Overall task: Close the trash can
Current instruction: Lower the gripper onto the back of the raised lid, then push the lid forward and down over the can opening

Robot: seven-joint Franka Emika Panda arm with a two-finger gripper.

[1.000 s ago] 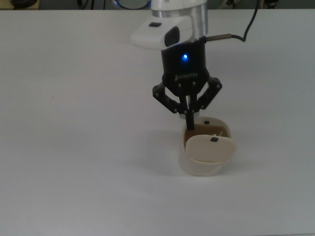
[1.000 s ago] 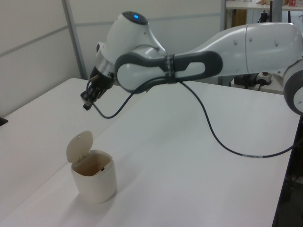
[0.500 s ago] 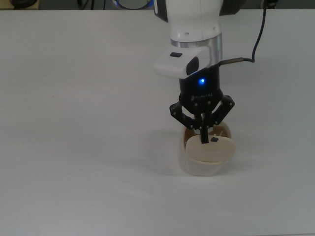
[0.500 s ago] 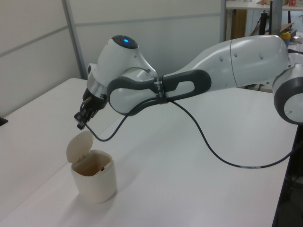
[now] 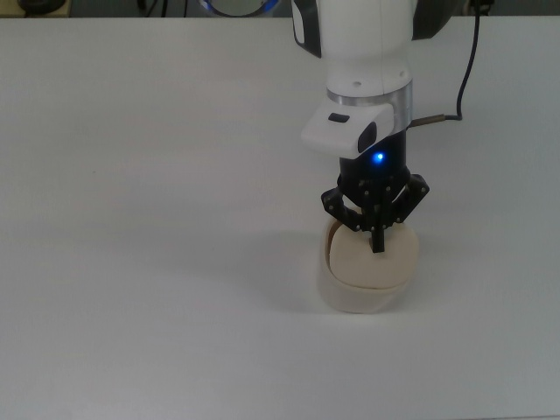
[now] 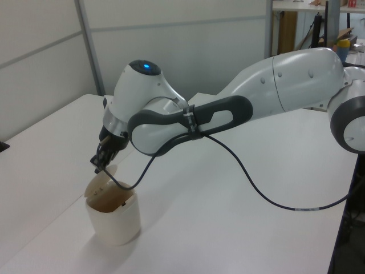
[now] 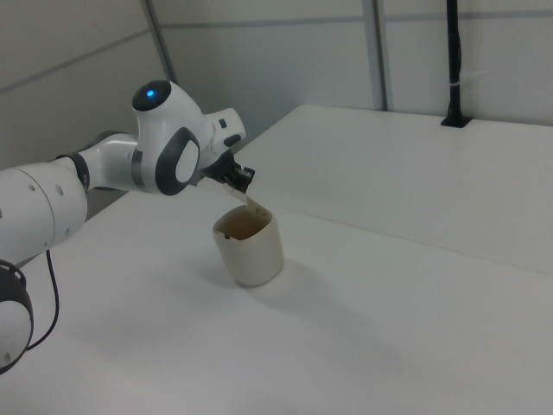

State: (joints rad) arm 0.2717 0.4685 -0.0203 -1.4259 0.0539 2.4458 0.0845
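The cream trash can (image 5: 354, 297) stands on the white table (image 5: 131, 219), right of centre in the top view. Its flat lid (image 5: 363, 261) leans down over the opening and hides most of it from above. In the left view the brown inside (image 6: 111, 200) still shows under the tilted lid (image 6: 97, 184). My gripper (image 5: 377, 243) is shut, its fingers together like one black stick, with the tip on the lid's upper face. In the right view the gripper (image 7: 244, 186) sits just above the trash can (image 7: 252, 255) at its back rim.
The arm's black cable (image 6: 251, 182) loops over the table in the left view. A black post (image 7: 452, 69) stands at the table's far edge in the right view. Grey wall panels (image 6: 45, 51) rise behind the table.
The gripper came down from behind the trash can onto the lid. The lid went from standing upright to leaning low over the opening.
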